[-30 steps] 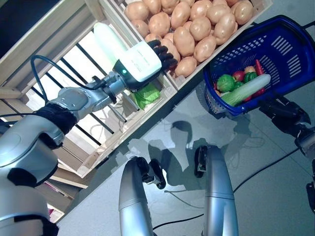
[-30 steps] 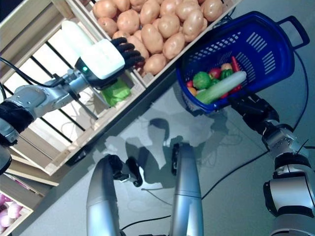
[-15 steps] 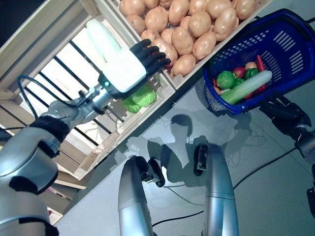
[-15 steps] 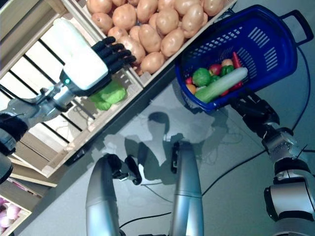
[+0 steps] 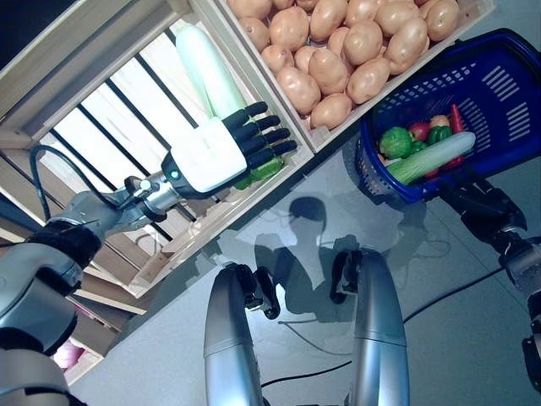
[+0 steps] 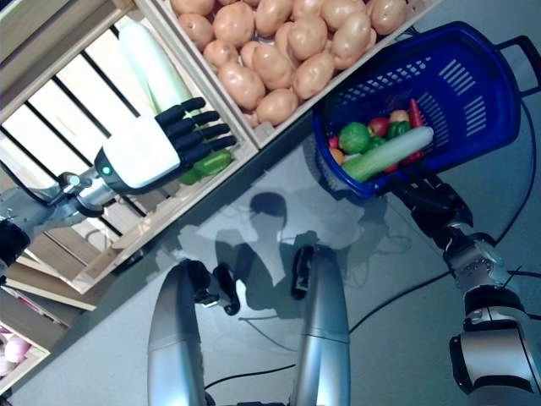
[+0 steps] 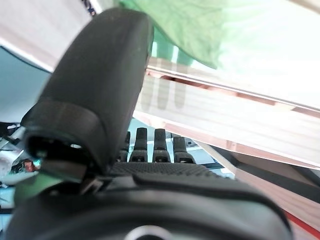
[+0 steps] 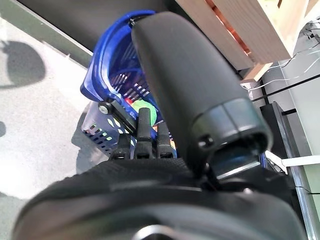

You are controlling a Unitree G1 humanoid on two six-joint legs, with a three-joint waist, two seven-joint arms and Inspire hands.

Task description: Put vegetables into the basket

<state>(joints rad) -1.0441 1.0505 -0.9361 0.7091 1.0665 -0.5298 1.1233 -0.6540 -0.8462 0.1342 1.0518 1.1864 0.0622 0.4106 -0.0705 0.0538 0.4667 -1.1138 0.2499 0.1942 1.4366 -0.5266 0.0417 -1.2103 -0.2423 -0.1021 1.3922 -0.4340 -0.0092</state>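
The blue basket (image 5: pixel 500 91) stands on the floor at the right. In it lie a long pale green vegetable (image 5: pixel 431 158), a round green one (image 5: pixel 395 141), a red one and a red chilli. My left hand (image 5: pixel 221 155) is open, its fingers straight, held over the wooden stand's crate, above the leafy green end of a long pale vegetable (image 5: pixel 203 63). Its wrist view shows a green vegetable (image 7: pixel 200 30) past the thumb (image 7: pixel 95 85). My right hand (image 5: pixel 478 205) is open beside the basket's near rim (image 8: pixel 117 75).
The wooden stand (image 5: pixel 110 51) fills the upper left. Its potato crate (image 5: pixel 355 46) lies right against the basket. Grey floor (image 5: pixel 456 338) lies in front.
My left hand has drawn back from the potatoes to the neighbouring crate with the green vegetable, and its fingers have stayed open. The view has shifted slightly. The right hand has stayed by the basket.
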